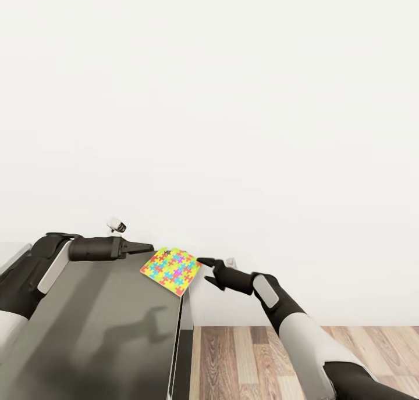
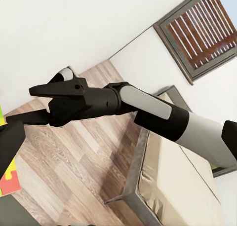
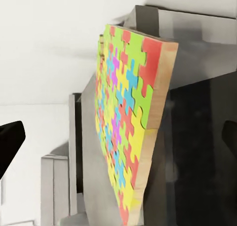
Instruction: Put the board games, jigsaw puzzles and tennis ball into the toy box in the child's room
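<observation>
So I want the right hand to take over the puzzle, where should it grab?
Probably the free edge facing the right gripper. The jigsaw puzzle is a thin flat square held up tilted by the left gripper at its far corner, so open fingers could straddle the thin wooden edge, closing across the two faces.

**Puzzle Between Two Grippers**

Jigsaw puzzle [image 1: 170, 270] tilted above the table's [image 1: 87, 336] far right corner. Left gripper [image 1: 148, 250] at its left corner, right gripper [image 1: 205, 270] just beside its right edge. Wall [image 1: 209, 97] behind; wood floor [image 1: 262, 359] right of table. Bed [image 2: 173, 186] beyond the right arm.
</observation>
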Available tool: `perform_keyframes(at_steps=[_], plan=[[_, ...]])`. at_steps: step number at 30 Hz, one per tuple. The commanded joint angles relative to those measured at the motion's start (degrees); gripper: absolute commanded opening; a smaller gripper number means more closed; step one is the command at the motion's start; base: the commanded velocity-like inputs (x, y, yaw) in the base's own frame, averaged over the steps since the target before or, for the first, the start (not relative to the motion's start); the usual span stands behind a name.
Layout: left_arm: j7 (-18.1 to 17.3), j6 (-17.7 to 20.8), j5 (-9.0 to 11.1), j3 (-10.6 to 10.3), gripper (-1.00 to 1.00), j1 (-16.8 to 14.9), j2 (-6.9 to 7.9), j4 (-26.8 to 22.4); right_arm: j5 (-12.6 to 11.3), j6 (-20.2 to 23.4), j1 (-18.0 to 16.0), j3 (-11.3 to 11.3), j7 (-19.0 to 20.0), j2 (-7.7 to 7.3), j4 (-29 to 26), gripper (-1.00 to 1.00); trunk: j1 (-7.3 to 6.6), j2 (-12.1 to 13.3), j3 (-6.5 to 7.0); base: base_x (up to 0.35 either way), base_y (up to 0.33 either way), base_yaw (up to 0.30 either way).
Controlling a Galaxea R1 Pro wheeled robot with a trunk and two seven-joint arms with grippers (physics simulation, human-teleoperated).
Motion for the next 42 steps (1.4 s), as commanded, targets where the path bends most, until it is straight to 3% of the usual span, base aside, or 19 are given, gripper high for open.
perform_keyframes(at_steps=[1, 22, 27, 38, 42], plan=[[-0.09, 0.47, 0.24, -0.12, 1.0, -0.05, 0.03, -0.02, 0.14, 0.39, -0.36, -0.43, -0.17, 0.15, 0.05, 1.0, 0.0, -0.03, -0.06, 0.0, 0.0, 0.0], [-0.18, 0.47, 0.49, -0.08, 1.0, -0.05, 0.06, -0.24, 0.14, -1.11, -1.75, -0.37, -0.65, -0.31, 0.3, 1.0, 0.0, -0.03, -0.06, 0.0, 0.0, 0.0], [-0.18, 0.47, 0.52, -0.08, 1.0, -0.05, 0.06, -0.24, 0.14, -1.26, -2.26, -0.35, -0.65, -0.57, 0.31, 1.0, 1.1, -2.03, -0.95, 0.0, 0.0, 0.0], [-0.26, 0.5, 0.59, -0.02, 1.0, -0.05, -0.01, -0.83, 0.14, -3.32, -3.04, -0.38, -2.01, -0.58, 2.02, 1.0, 1.1, -2.03, -0.95, 0.0, 0.0, 0.0], [-0.26, 0.51, 0.56, -0.01, 1.0, -0.05, -0.01, -0.99, 0.14, -3.51, -3.07, -0.4, -2.26, -0.41, 2.2, 1.0, 1.97, -3.64, -1.67, 0.0, 0.0, 0.0]])
